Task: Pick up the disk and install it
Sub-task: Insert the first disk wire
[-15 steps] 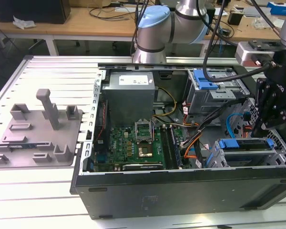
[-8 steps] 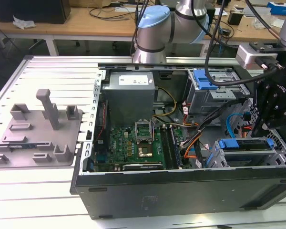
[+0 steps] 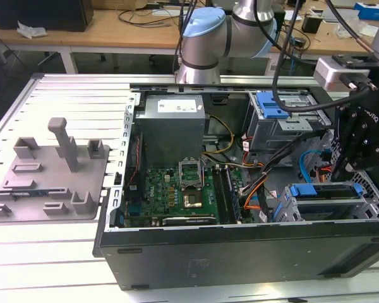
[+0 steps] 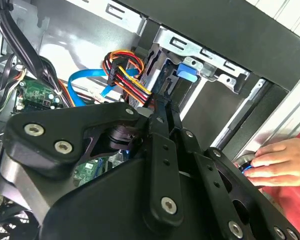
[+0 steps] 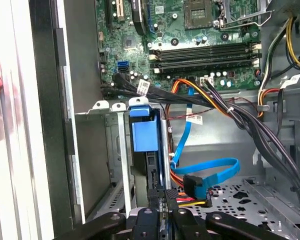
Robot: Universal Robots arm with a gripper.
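Robot gripper point(image 5: 162, 196) is clenched on something thin next to the disk point(image 5: 144, 134), which stands on edge in the drive cage point(image 5: 92, 150) at a corner of the computer case point(image 3: 240, 259).

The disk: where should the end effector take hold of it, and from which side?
Probably across the thin blue-framed edge of the disk, coming in through the open side of the case: it stands on edge in the metal cage, whose walls cover its flat faces.

Silver arm point(image 3: 256, 19) with pale-blue joint caps point(image 3: 202, 25), black cables point(image 3: 283, 57), black pincer point(image 5: 162, 200) with silver screws point(image 4: 63, 147).
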